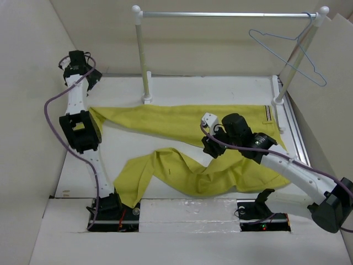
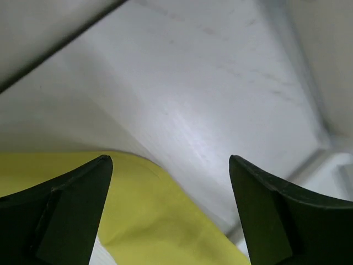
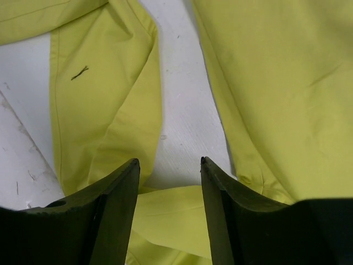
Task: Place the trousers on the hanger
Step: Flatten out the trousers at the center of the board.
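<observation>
The trousers (image 1: 182, 124) lay sprawled on the table (image 1: 220, 88), the hanger (image 1: 288, 59) up on the rail (image 1: 220, 15). Left hand (image 2: 171, 163) and right hand (image 3: 170, 163) both gaped empty; each would best pinch one waistband (image 1: 268, 113) corner squarely.

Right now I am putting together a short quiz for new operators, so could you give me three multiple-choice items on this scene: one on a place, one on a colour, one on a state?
1. Where is the hanger?
A. Flat on the table
B. Hooked on the rail, near its right end
C. In a gripper

2. What colour are the trousers?
A. Yellow
B. Blue
C. Red

3. How is the left gripper?
A. Shut on the trousers
B. Open, holding nothing
C. Shut on the hanger

Answers:
1. B: the hanger dangles from the rail, above the table.
2. A: the trousers show yellow in every view.
3. B: the left gripper has its jaws wide apart, with nothing between them.
</observation>
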Tool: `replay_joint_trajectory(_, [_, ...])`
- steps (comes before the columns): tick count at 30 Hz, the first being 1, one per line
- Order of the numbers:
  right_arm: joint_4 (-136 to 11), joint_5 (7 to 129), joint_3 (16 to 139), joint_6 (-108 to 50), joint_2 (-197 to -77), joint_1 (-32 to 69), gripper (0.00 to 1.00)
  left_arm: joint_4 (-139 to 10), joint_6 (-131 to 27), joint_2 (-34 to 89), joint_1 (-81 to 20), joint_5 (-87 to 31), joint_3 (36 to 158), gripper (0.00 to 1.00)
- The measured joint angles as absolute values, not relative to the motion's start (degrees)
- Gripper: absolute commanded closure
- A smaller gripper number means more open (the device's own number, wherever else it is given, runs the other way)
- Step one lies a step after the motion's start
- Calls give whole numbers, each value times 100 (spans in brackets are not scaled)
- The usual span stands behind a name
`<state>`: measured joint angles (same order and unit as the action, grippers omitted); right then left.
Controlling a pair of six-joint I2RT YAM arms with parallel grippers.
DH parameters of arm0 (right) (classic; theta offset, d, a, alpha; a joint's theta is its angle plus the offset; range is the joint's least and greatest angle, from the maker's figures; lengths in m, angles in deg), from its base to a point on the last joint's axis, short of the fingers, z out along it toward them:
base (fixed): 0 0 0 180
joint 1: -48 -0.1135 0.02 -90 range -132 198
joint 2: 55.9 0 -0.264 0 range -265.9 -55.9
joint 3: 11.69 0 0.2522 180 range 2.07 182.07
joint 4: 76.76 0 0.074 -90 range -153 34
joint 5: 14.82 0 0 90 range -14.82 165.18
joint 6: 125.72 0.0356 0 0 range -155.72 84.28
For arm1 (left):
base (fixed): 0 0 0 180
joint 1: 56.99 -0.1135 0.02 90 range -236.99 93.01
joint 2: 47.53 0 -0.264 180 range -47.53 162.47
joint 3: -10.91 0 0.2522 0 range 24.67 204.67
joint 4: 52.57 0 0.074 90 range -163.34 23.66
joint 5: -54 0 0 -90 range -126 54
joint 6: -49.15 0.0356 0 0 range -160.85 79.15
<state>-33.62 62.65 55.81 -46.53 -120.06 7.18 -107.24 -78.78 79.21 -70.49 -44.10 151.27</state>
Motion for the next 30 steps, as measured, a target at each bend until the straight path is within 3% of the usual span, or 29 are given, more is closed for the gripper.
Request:
replay_joint_trajectory(2, [-3364,6232,5607,-4670,-12037,751,42,-10746,-7837,8212,-7051,-4429,15125,16])
replay_joint_trajectory(4, [-3432,6210,5614,-4672,-12162,751,54,-10829,-7763,8360,-7051,-4460,14561,20])
replay_joint_trajectory(5, [-3484,6201,5614,-4674,-12273,746,86,-10873,-7730,8299,-7049,-4515,14214,23])
replay_joint_trajectory(6, [-3539,6184,5625,-4712,-12417,744,99,-10846,-7690,8179,-7044,-4591,13851,25])
replay_joint_trajectory(9, [-3786,6173,5791,-4683,-13117,735,100,-10597,-7684,7396,-7023,-4805,12529,32])
replay_joint_trajectory(10, [-3864,6175,5885,-4692,-13388,720,99,-10420,-7693,7003,-7020,-4860,12008,35])
replay_joint_trajectory(11, [-3932,6184,6016,-4714,-13676,716,75,-10269,-7736,6568,-7018,-4893,11493,36])
replay_joint_trajectory(14, [-4109,6273,6519,-4830,-14533,705,40,-10003,-7953,5466,-7044,-4956,10419,36])
replay_joint_trajectory(23, [-4249,6636,7176,-5179,-16070,772,36,-9618,-8110,4931,-7134,-4891,9698,25])
replay_joint_trajectory(24, [-4260,6695,7176,-5177,-16153,790,38,-9585,-8080,4931,-7134,-4853,9698,25])
replay_joint_trajectory(25, [-4273,6765,7176,-5175,-16231,821,50,-9555,-8040,4946,-7134,-4840,9698,25])
replay_joint_trajectory(26, [-4293,6818,7172,-5164,-16297,862,78,-9535,-8021,4985,-7132,-4825,9700,25])
replay_joint_trajectory(28, [-4343,6940,7155,-5083,-16365,991,100,-9496,-7983,5176,-7132,-4810,9720,32])
replay_joint_trajectory(30, [-4426,7034,7115,-4980,-16345,1177,100,-9476,-7946,5499,-7132,-4823,9790,45])
